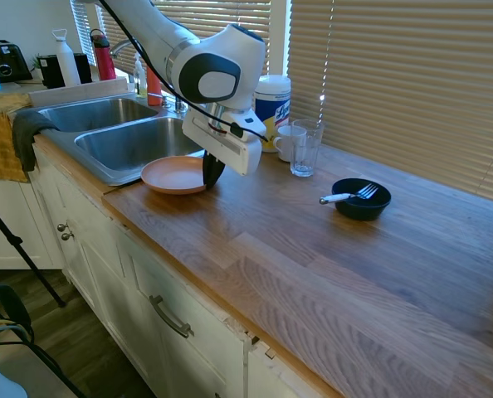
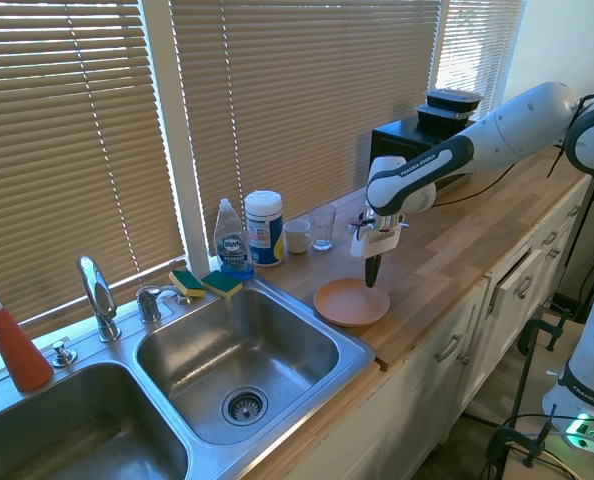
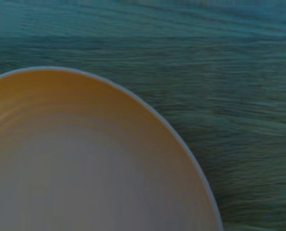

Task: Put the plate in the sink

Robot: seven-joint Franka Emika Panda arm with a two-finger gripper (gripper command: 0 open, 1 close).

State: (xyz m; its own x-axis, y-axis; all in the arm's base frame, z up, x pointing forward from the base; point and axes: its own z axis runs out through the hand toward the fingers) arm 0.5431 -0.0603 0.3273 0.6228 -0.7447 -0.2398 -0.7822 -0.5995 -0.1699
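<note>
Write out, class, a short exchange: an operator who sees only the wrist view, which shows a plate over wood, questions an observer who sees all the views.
Operator: Where is the sink from the plate?
Observer: The sink is close beside the plate, which is held above the counter by the nearer basin.
Operator: And my pincer?
Observer: The pincer is holding the plate's rim, on the side away from the sink.

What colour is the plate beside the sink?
Plain salmon-orange; the plate shows best in the first exterior view.
</note>
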